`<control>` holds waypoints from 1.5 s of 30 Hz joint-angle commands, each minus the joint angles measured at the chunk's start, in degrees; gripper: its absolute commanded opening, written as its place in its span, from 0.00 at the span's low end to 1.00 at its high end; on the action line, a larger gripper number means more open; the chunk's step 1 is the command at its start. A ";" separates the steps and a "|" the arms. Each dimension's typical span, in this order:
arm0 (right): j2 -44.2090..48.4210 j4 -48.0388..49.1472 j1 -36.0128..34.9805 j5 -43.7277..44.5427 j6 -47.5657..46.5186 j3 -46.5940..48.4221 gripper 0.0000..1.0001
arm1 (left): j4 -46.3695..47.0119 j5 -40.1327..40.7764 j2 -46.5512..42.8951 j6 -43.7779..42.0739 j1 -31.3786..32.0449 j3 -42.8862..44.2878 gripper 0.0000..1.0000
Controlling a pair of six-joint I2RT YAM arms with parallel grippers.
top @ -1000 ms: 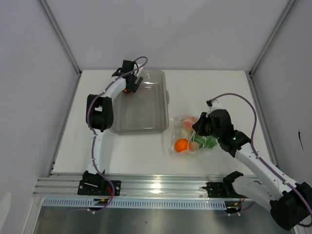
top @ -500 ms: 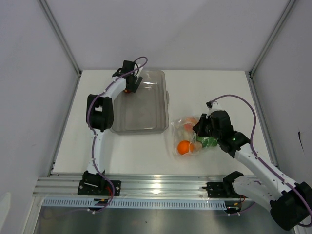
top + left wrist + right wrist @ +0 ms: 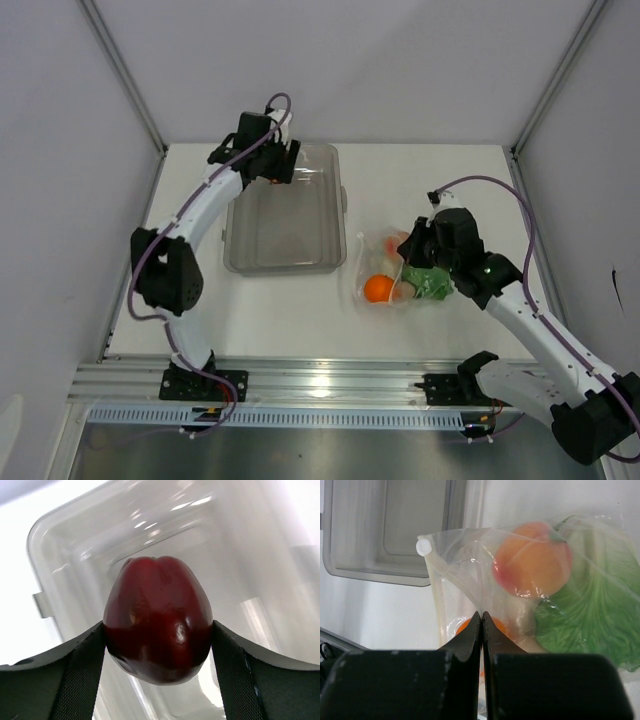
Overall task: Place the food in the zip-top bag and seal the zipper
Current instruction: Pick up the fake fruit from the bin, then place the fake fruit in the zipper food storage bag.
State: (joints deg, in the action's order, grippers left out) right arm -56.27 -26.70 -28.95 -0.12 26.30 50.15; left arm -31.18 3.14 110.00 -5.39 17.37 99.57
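Against one second ago:
- The left arm has changed posture. Its elbow has swung out and nearer, and the forearm now reaches in a long slant to the far left corner of the grey tray.
- The left pincer sits a little farther back over that corner than before.
- The right arm has drawn in slightly. The zip-top bag has gone with it, a touch rightward and away from the table's near edge.
- The orange inside has shifted with the bag.

View by view:
- Left wrist view: the dark red bulb is clamped between the pincer's two black fingers, touching both. It hangs over the tray's translucent floor. From above the bulb cannot be made out.
- Right wrist view: the right pincer has its tips pressed together on a fold of the bag's clear film. Through the film show a peach-coloured fruit, a green lettuce leaf and a sliver of the orange behind the tips.
- A small white tab sits at the bag's upper corner, on the tray side. Whether the mouth is sealed I cannot tell.
- Overhead view only: the layout. The bag lies on the white table just right of the tray, and the two pincers are well apart.
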 commanded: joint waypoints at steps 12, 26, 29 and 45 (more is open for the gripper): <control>3.80 -7.05 -0.58 -2.78 10.17 6.27 0.00 | 26.50 -36.70 -40.72 28.14 16.28 -39.08 0.01; 6.44 -6.27 -1.64 -7.17 15.88 7.15 0.00 | 42.17 -31.44 -43.13 36.67 33.08 -54.84 0.01; 6.26 -5.91 -2.60 -7.44 16.41 7.42 0.00 | 39.80 -31.61 -39.69 37.03 33.35 -51.34 0.01; 6.79 -9.86 -5.06 -3.76 15.53 11.02 0.00 | 38.38 -34.07 -24.39 36.94 34.58 -40.41 0.79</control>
State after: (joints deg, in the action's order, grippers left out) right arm -50.54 -36.56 -33.61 -5.39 41.98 57.36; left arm 3.44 -28.93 86.00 30.68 51.22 57.98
